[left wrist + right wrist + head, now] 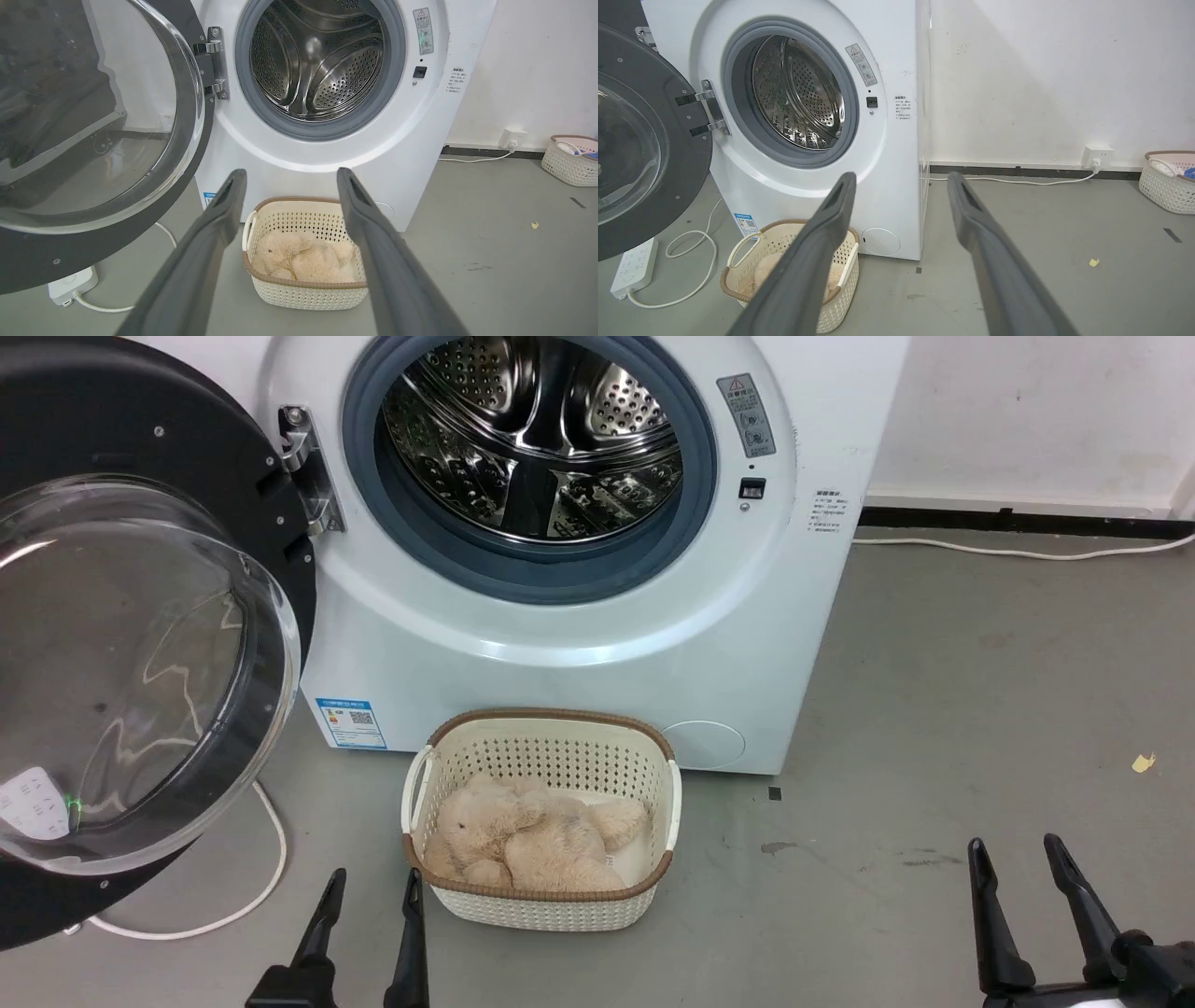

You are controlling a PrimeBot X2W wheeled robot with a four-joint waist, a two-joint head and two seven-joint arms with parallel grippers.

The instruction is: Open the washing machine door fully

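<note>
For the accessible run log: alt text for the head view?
The washing machine door stands wide open at left, baring the steel drum. A white basket holding a beige plush toy sits on the floor in front; the left tool and right tool are open, empty, below.

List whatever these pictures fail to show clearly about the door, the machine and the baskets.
- washing machine door: its left side is cut off by the head view's left edge, so its full outline is not visible there.
- warning label: head view, print too small to read.
- plush toy: head view, lower part hidden behind the laundry basket wall; its shape is unclear.
- far basket: cut off by the right wrist view's right edge; contents unclear.
</note>
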